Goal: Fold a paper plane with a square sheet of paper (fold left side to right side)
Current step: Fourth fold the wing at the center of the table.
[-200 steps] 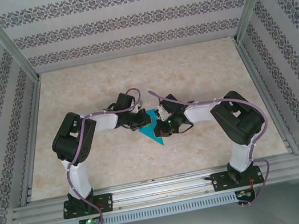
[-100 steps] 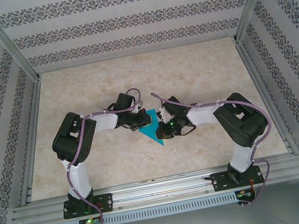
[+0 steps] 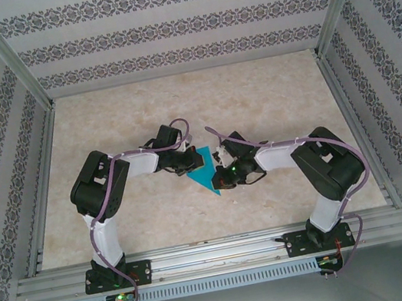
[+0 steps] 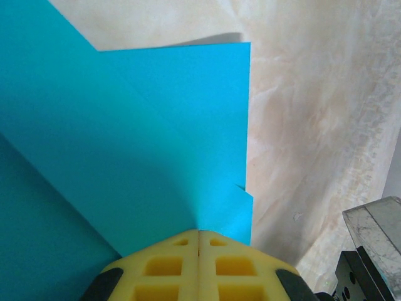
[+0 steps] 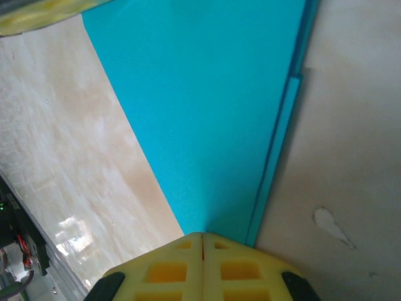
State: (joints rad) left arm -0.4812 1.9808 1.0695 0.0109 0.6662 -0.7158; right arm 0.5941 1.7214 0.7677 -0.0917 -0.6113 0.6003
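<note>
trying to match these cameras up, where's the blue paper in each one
top external: the blue paper is a small triangle at the middle of the picture.
left wrist: it fills the left and middle, with its straight edge right of centre.
right wrist: a wide band from the top edge narrowing to bottom centre.
shared landmark: the beige marbled table beside the paper.

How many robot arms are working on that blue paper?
2. The left arm reaches in from the left and the right arm from the right, both ending at the paper in the middle.
</note>
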